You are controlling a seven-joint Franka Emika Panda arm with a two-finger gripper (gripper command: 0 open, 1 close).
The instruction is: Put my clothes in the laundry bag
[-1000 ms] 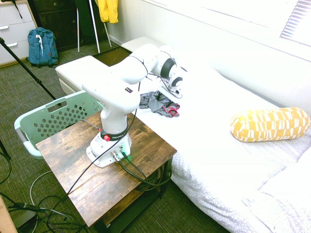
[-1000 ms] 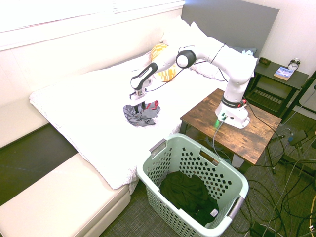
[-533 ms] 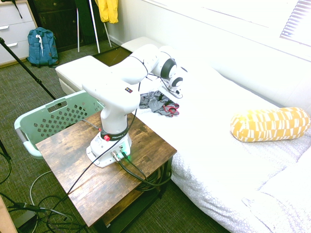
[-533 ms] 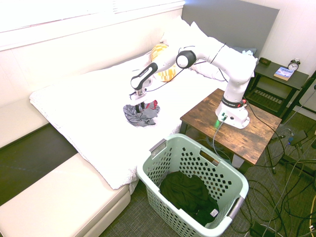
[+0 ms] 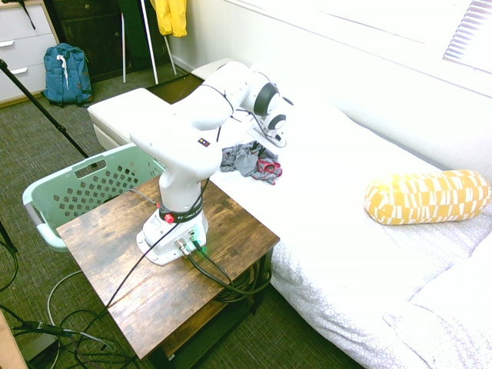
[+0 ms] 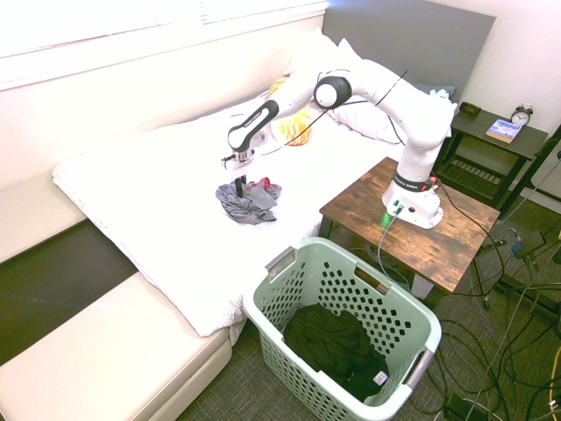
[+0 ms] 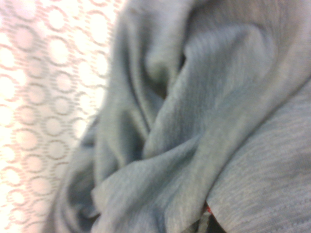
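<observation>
Grasping step: the hand [image 6: 240,186], its fingers drawn together at the grey clothes [image 6: 249,207] with red trim on the bed [image 6: 166,237], appears to have a fold pinched, though a secure grip cannot be confirmed; the next move calls for a straight lift, then a carry to the laundry basket. The mint-green laundry basket [image 6: 342,324], standing on the floor beside the wooden desk [image 6: 438,237], contains a dark garment [image 6: 329,342] with a white tag.
</observation>
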